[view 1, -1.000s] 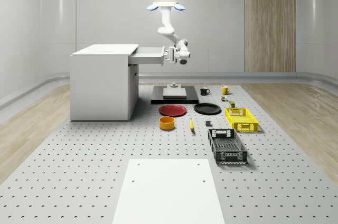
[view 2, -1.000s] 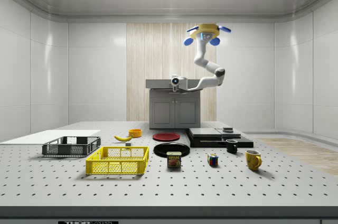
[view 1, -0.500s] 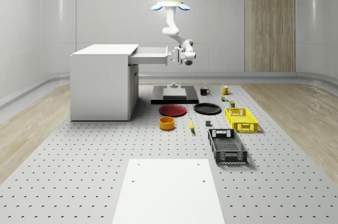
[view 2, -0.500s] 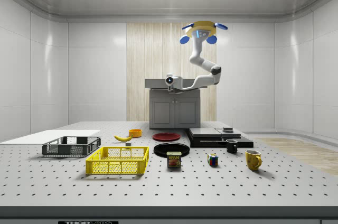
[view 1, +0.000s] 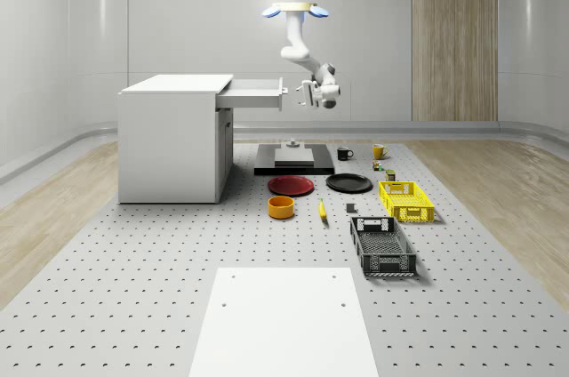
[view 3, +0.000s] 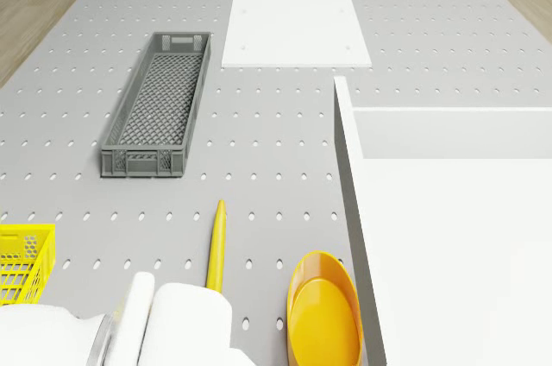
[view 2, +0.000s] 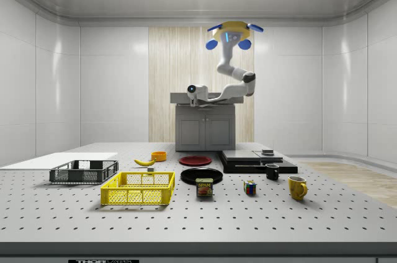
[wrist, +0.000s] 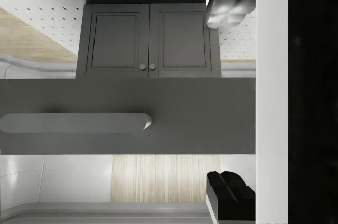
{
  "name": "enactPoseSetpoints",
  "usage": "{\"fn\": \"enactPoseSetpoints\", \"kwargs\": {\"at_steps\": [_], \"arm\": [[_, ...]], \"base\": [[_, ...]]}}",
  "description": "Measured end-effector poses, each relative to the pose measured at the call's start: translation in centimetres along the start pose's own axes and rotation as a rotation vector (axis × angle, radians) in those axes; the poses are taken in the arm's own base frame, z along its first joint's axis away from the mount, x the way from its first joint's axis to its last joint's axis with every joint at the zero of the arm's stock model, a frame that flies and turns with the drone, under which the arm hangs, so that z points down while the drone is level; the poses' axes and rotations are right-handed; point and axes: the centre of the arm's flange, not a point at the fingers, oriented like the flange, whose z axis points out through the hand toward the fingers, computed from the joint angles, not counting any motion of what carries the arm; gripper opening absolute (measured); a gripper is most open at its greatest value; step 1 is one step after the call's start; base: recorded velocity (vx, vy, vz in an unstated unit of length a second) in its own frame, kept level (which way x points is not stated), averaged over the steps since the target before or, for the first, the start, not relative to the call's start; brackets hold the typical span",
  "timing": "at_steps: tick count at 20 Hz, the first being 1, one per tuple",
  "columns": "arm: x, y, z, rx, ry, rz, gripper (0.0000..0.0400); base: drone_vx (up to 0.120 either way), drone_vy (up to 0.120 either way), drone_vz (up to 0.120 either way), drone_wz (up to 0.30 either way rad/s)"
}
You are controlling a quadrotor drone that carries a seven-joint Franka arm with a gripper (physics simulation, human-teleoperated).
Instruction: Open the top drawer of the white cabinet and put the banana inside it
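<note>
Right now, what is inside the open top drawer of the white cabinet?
The top drawer of the white cabinet stands pulled out. Its white interior looks bare where visible; part is cut off. The banana lies on the floor.

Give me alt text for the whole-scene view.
A drone hovers beside a white cabinet whose top drawer is pulled out, its gripper just off the drawer front. A banana lies on the floor by an orange bowl.

The open white drawer point(view 3: 448, 236) lies below the drone, beside the perforated floor; on that floor sit an orange bowl point(view 3: 323, 314), a banana point(view 3: 216, 245), a grey crate point(view 3: 159, 103), a yellow basket point(view 3: 21, 262) and a white panel point(view 3: 293, 8)
</note>
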Motion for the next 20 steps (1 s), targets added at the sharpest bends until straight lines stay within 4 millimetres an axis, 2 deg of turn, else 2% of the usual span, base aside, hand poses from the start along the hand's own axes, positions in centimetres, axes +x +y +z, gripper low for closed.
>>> {"fn": "enactPoseSetpoints", "kwargs": {"at_steps": [4, 8, 13, 20], "arm": [[4.0, 3.9, 1.8, 0.389, -0.395, -0.008, 0.0400], [5.9, 5.8, 4.0, 0.617, -0.622, -0.009, 0.0400], [6.8, 6.6, 5.6, 0.753, -0.755, -0.008, 0.0400], [7.1, 6.9, 6.4, 0.822, -0.819, -0.008, 0.0400]], "base": [[0.120, 0.120, 0.000, 0.000], [0.120, 0.120, -0.020, 0.000], [0.120, 0.120, -0.120, 0.000], [0.120, 0.120, -0.120, 0.000]]}}
